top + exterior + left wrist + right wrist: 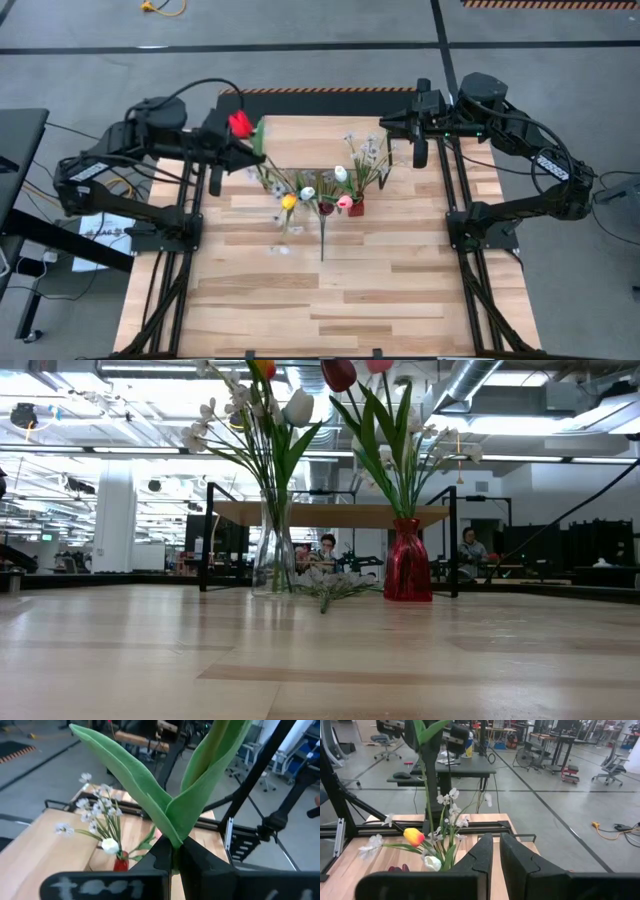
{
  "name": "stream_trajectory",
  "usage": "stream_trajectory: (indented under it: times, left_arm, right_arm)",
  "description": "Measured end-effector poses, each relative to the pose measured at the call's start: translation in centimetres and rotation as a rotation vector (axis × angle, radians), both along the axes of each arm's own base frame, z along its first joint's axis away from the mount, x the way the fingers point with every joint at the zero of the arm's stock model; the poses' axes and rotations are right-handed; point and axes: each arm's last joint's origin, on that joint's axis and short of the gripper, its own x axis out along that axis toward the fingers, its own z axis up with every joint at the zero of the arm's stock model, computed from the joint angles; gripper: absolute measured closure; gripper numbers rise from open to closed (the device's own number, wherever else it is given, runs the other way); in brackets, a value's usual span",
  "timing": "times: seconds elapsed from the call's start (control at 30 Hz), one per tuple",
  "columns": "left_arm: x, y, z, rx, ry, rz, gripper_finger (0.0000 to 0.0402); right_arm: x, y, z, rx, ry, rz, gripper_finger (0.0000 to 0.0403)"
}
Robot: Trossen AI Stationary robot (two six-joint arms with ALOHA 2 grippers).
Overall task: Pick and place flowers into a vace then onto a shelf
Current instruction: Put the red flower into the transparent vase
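Our left gripper (175, 857) is clamped on the green stem of a red tulip (240, 123), its fingers pinching just under the point where the two broad leaves fork. We hold it high at the far-left corner of the table, with the bloom pointing away from the clear vase (273, 550) and the stem's lower end close to the flowers in it. That vase already carries an orange-yellow tulip, a white tulip and white blossom sprays. Just to its right stands the red vase (407, 562), also filled with tulips and sprays. Behind both vases the small shelf (330, 513) stands on its black legs, its board bare. One loose spray (335, 588) lies on the table between the vases.

Our right gripper (496, 851) waits above the far-right corner, beyond the red vase; its fingers stand almost together with nothing between them.

We judge the main risk to be the insertion. The stem is long and gripped near the leaves, so its lower end may swing and miss the vase mouth. It could also snag the crowded stems already inside and tip the clear vase. The leaves hide the stem tip from the left wrist view, which makes aiming harder.
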Motion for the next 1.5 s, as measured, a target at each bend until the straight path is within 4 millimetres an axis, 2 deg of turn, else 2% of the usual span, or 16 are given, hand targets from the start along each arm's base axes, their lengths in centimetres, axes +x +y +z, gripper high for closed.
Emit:
stream_trajectory:
  times: [0.27,0.73,1.1,1.33,1.5]
  left_arm:
    - [-0.5,0.1,0.2,0.069,-0.012,0.045,0.0401]
    - [2.1,0.5,-1.2,0.073,0.065,0.029,0.0401]
    - [3.2,-0.5,-2.6,0.102,0.074,0.055,0.0401]
    - [2.8,-1.0,-3.7,0.108,0.072,0.05,0.0401]
    - [1.5,-1.2,-4.1,0.097,0.014,0.055,0.0401]
  right_arm:
    - [0.0,0.0,0.0,0.0,0.0,0.0,0.0376]
    - [0.0,0.0,0.0,0.0,0.001,0.0,0.0376]
    - [-0.1,0.1,-0.5,0.013,0.054,0.002,0.0376]
    - [-0.1,0.0,-0.5,0.013,0.054,-0.006,0.0376]
    - [-0.1,0.0,-0.5,0.023,0.052,-0.032,0.0376]
